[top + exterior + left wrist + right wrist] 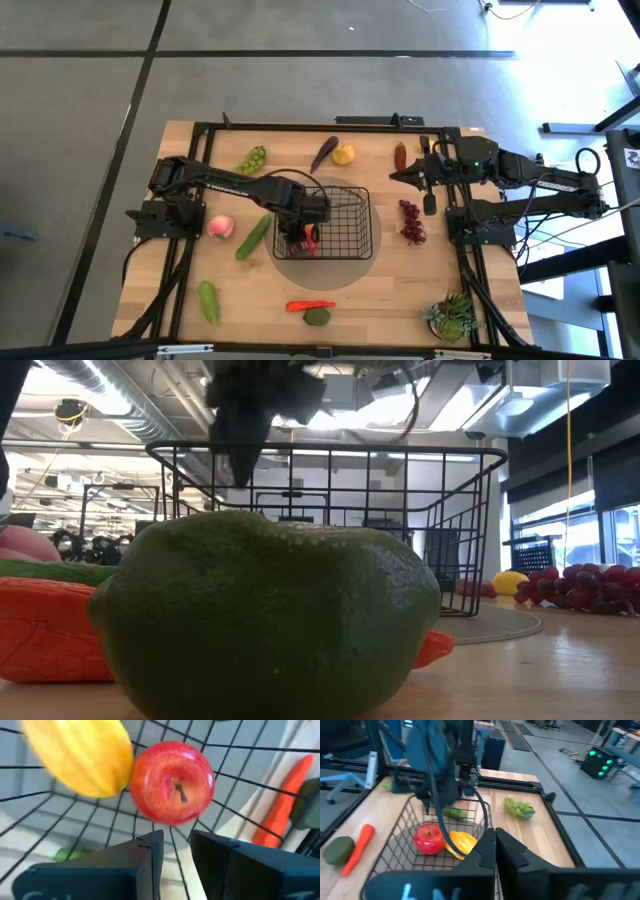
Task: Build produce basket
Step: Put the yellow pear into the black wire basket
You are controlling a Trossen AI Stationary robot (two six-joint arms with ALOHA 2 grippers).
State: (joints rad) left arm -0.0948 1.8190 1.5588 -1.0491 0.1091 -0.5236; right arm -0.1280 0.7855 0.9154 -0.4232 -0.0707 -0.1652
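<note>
basket (350,228) holds red fruit (172,782) (yellow too)

The left arm reaches toward the table's middle, its left gripper (176,851) pointing down, its 2 fingers a little apart and empty. The right arm waits at its side, right gripper (492,845) closed.
</note>
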